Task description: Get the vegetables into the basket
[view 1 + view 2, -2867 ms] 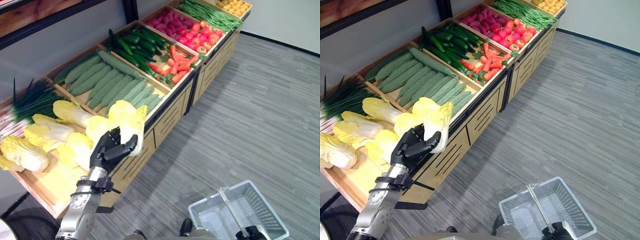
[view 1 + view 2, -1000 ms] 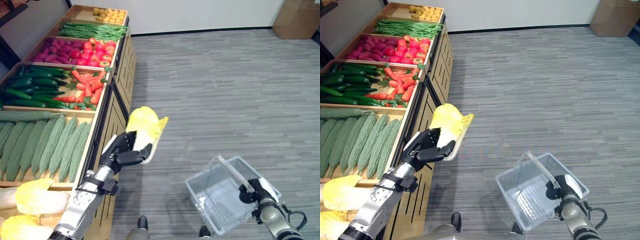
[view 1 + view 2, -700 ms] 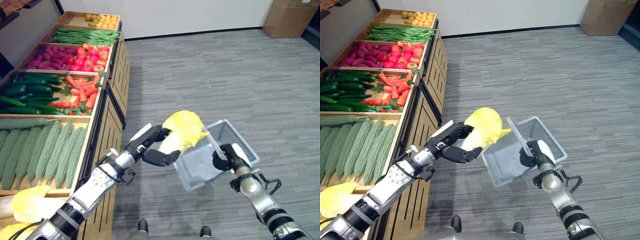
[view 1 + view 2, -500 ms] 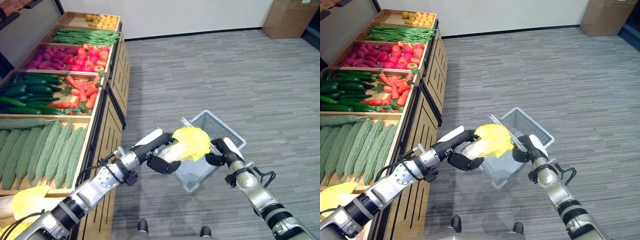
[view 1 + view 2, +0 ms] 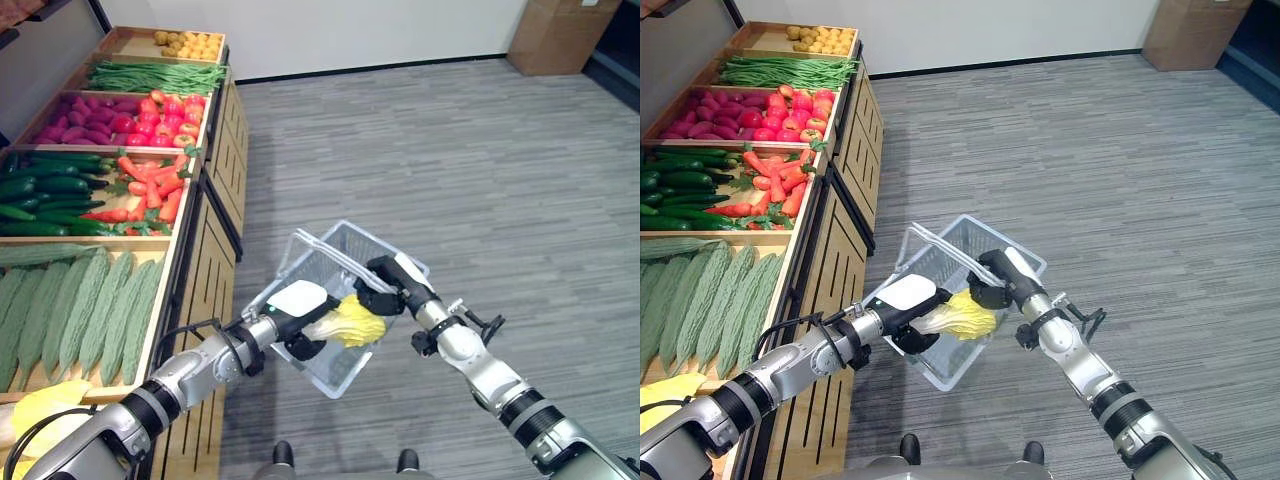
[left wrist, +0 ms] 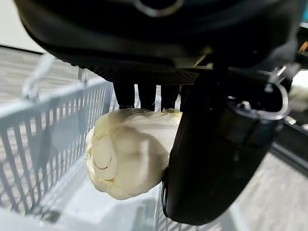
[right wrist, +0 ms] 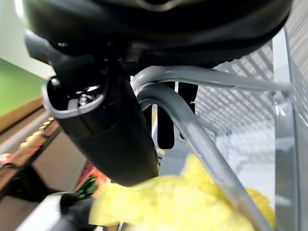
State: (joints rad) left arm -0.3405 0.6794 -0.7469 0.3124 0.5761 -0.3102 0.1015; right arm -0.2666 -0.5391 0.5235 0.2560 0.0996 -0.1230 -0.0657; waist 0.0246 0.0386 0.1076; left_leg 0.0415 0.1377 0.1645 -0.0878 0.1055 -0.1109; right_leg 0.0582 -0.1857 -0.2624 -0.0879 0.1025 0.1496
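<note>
The napa cabbage (image 5: 352, 320) is pinched in my left robot hand (image 5: 300, 304) inside the basket (image 5: 318, 258); my right robot hand (image 5: 385, 285) grips its handle (image 7: 192, 125) to steady it.

The cabbage (image 5: 355, 320), pale at the stem end and yellow at the leafy end, lies on its side inside the tilted grey plastic basket (image 5: 322, 263), gripped at the stem end by the left hand (image 5: 300, 316), while the right hand (image 5: 385, 285) grips the basket's handles.
</note>
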